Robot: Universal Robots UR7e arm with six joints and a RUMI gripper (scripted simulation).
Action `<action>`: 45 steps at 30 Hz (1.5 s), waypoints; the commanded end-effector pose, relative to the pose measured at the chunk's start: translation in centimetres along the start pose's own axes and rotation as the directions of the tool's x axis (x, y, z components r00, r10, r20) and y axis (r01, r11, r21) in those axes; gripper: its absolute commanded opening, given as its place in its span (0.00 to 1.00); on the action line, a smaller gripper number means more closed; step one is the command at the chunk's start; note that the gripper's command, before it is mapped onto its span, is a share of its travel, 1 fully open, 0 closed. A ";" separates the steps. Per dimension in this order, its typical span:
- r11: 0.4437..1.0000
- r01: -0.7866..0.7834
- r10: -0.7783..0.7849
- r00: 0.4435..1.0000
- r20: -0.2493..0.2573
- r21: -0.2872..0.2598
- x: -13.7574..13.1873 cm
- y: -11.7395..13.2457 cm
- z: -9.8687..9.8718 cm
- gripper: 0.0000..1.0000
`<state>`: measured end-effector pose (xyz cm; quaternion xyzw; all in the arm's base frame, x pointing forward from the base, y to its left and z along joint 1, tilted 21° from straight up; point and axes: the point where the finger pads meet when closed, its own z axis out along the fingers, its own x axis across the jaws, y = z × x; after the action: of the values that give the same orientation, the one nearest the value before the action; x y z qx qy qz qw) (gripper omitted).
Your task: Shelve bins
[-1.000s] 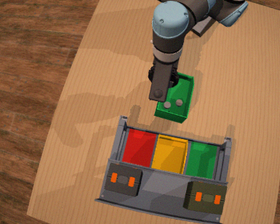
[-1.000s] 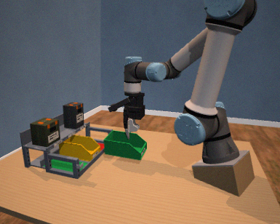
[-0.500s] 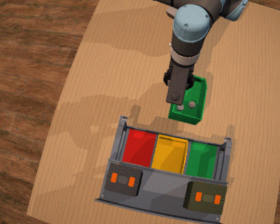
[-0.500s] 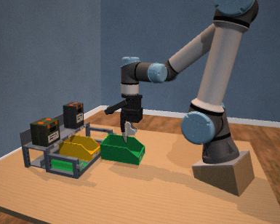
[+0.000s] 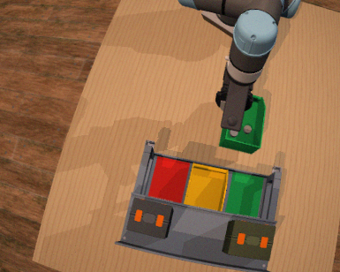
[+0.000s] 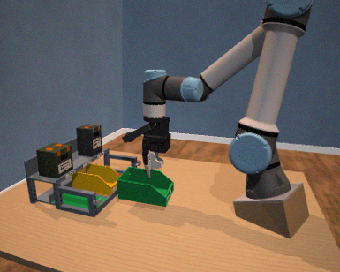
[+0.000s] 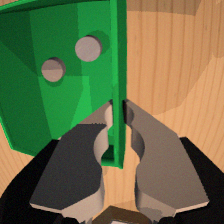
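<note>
Fingers [image 6: 149, 169] clenched on the thin side wall of a green bin [image 5: 259, 119] [image 6: 143, 187] [image 7: 65, 100], one finger inside the bin, one outside. Gripper [image 5: 234, 108] [image 6: 149, 175] [image 7: 119, 101] points down, above the bin's side edge. Wall runs straight between the fingertips in the wrist view.

Green bin holds two round grey parts, a nearer one [image 5: 234, 132] [image 7: 53, 69] and another [image 5: 247, 129] [image 7: 88, 48], apart from each other on the bin floor. Bin looks roughly level, its high back end toward the shelf, lower open front toward the robot base. Can't tell whether its bottom touches the surface [image 5: 121, 88] [image 6: 187, 234] [image 7: 170, 60].

Bin is outside the grey shelf [image 5: 192, 221] [image 6: 75, 192], near it, on the robot's side. Green mark [image 5: 245, 194] [image 6: 75, 200] is bare, at the right end of the row in the top view. Yellow bin [image 5: 207, 187] [image 6: 94, 180] sits in the middle spot, next to green. Red mark [image 5: 169, 178] is bare, on the yellow bin's other side.

Upper board carries two boxes with orange details: olive box [image 5: 251, 240] [image 6: 55, 160] at the green end, dark grey box [image 5: 149, 217] [image 6: 89, 140] at the red end, well apart.
</note>
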<state>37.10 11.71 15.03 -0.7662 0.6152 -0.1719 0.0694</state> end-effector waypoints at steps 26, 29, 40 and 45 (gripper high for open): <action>1.000 0.012 -0.012 1.000 -0.003 0.000 -5.0 0.1 0.1 0.00; 1.000 0.012 -0.012 1.000 -0.003 0.000 -5.2 0.1 0.1 0.00; 1.000 0.012 -0.012 1.000 -0.003 0.000 -5.3 0.1 0.1 0.00; 1.000 0.012 -0.012 1.000 -0.003 0.000 -5.3 0.1 0.1 0.00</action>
<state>36.06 16.82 13.94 -0.7699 0.6106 -0.1731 0.0669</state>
